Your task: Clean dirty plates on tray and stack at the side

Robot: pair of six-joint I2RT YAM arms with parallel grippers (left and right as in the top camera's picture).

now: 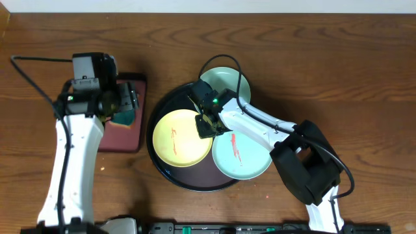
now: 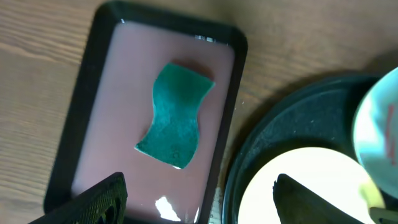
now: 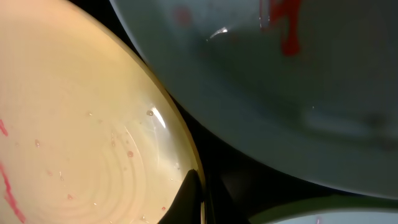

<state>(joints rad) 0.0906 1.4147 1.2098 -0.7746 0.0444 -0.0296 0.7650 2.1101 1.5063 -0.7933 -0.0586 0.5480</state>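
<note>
- The black tray (image 1: pixel 195 174) sits mid-table and holds all three plates. The yellow plate (image 1: pixel 179 138) is on its left, one mint plate (image 1: pixel 224 79) is at the far edge, and the other mint plate (image 1: pixel 246 159) is at the near right, reaching past the rim.
- Red smears show on the yellow plate and on the near-right mint plate. Nothing is stacked at the side yet.
- The right gripper (image 1: pixel 207 122) sits low at the yellow plate's right edge, in the gap between the plates. Both dark fingers show at that rim, close together with the plate's edge between them.
- The left gripper (image 2: pixel 198 186) hovers over the green sponge (image 2: pixel 176 115) on the red tray (image 2: pixel 106 93), left of the black tray. Its fingers are spread wide and hold nothing.
- Risk: the plates crowd each other, so tilting or lifting the yellow plate could catch a mint plate and shove it off the tray.
- Risk: the thin, glossy rim could slip out of a shallow grip.
</note>
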